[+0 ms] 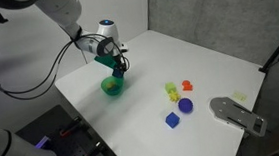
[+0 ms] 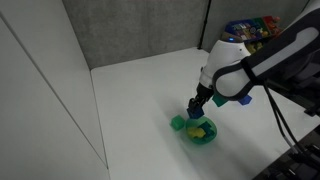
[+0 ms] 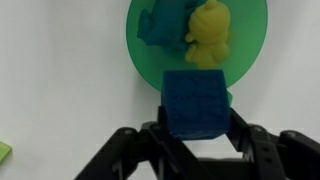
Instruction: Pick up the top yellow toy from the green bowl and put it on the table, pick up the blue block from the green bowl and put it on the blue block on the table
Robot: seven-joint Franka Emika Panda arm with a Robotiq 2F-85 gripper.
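My gripper [image 3: 197,135] is shut on a blue block [image 3: 197,100] and holds it just above the near rim of the green bowl [image 3: 150,65]. In the bowl lie a yellow toy [image 3: 208,38] and a teal piece [image 3: 160,25] next to it. In both exterior views the gripper [image 1: 114,68] [image 2: 197,106] hangs over the bowl [image 1: 111,86] [image 2: 202,132] on the white table [image 1: 209,62]. Another blue block [image 1: 172,119] lies on the table well away from the bowl.
On the table near the other blue block are a purple ball [image 1: 185,104], a yellow-green piece [image 1: 170,88] and an orange piece [image 1: 187,84]. A grey object [image 1: 238,115] sits at the table's corner. A dark wall stands behind the table.
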